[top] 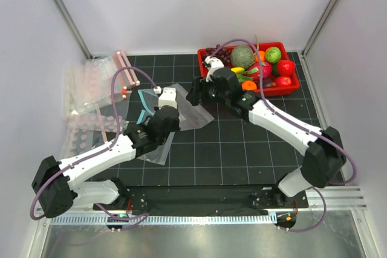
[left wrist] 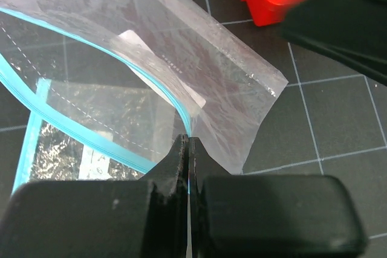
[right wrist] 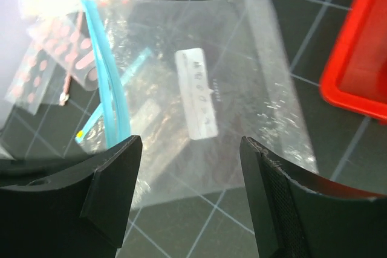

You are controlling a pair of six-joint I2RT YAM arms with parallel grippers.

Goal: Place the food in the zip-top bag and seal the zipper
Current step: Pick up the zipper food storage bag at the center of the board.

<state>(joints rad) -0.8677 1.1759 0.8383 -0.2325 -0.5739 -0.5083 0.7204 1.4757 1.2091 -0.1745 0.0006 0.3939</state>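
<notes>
Left hand (left wrist: pixel 188 152): closed, pinching the zip-top bag (top: pixel 188 112) at one end of its mouth, right on the zipper (left wrist: pixel 121 61).
Right hand (right wrist: pixel 190 149): fingers apart with nothing between them, hovering above the bag's clear panel (not touching the plastic, as far as the wrist view shows).
Bag on the worktop (top: pixel 242 155): mid-left in the overhead view, partly lifted by the left hand, with the mouth gaping a little.
Bag's long axis: roughly 9 to 3 o'clock overhead, teal mouth at the 9 o'clock end, closed bottom at 3.
Food: the green melon (top: pixel 242 57), banana (top: pixel 237 70) and red fruit (top: pixel 285 67) all lie in the red tray (top: pixel 290 90), none in the bag.
Key relation: the tray sits at about 2 o'clock from the right hand and close by; the bag's mouth is at about 9 o'clock from it.
Nearer arm: the right, for the food; the left is occupied with the zipper.
Judgement: loading has not begun, and the mouth faces away from the tray.
</notes>
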